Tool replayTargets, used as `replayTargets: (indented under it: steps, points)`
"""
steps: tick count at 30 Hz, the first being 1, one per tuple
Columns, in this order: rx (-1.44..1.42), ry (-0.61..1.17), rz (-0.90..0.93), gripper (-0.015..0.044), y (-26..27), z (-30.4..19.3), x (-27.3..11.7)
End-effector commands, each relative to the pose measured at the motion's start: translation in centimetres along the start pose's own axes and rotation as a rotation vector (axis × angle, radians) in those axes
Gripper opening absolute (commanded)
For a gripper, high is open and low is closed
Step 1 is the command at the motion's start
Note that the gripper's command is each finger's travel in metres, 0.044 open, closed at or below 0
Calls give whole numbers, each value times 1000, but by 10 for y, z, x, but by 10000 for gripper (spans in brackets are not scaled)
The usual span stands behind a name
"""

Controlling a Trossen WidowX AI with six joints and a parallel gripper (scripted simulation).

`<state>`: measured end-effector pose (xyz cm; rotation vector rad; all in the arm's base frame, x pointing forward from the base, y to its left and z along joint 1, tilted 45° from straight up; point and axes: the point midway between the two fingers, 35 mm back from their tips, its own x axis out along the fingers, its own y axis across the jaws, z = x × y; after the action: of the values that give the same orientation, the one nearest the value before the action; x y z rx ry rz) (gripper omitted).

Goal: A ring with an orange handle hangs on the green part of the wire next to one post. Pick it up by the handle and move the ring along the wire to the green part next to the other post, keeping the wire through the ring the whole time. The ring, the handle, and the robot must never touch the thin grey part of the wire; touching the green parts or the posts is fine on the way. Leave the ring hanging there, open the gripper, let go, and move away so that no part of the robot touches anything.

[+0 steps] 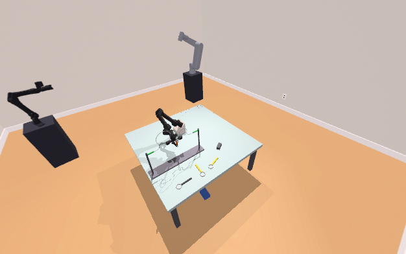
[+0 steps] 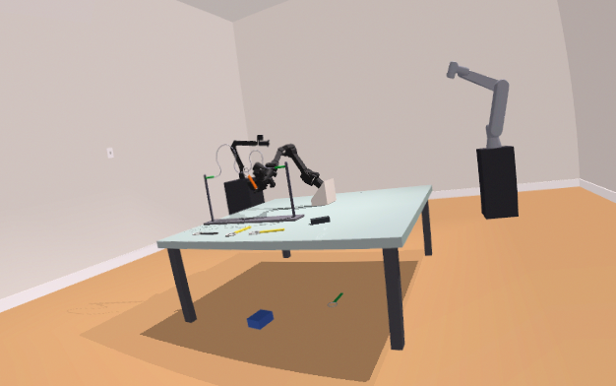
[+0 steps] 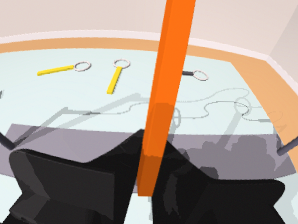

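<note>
While the black claw (image 1: 176, 141) (image 2: 257, 186) (image 3: 148, 135) grips it, the straight orange handle (image 1: 176, 142) (image 2: 252, 182) (image 3: 170, 75) tilts.

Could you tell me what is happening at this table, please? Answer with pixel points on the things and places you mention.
The arm's gripper (image 1: 176, 140) (image 3: 148, 135) is closed on the orange handle (image 2: 252, 182) (image 3: 170, 65), between the two posts of the wire stand. It has not been let go at either green end. Whether the ring is clear of the grey wire is too small to tell. Two yellow-handled rings (image 1: 199, 170) (image 1: 214, 161) lie on the table.

Orange handle's top (image 3: 180, 6) cut off.
</note>
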<state>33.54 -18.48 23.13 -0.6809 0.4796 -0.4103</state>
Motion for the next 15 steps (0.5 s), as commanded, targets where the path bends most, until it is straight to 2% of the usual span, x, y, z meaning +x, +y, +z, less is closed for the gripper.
replayTargets:
  steps: [1,15]
  points:
    - [41,10,21,-150,9,-2,-1]
    - [255,36,141,-150,49,4,-9]
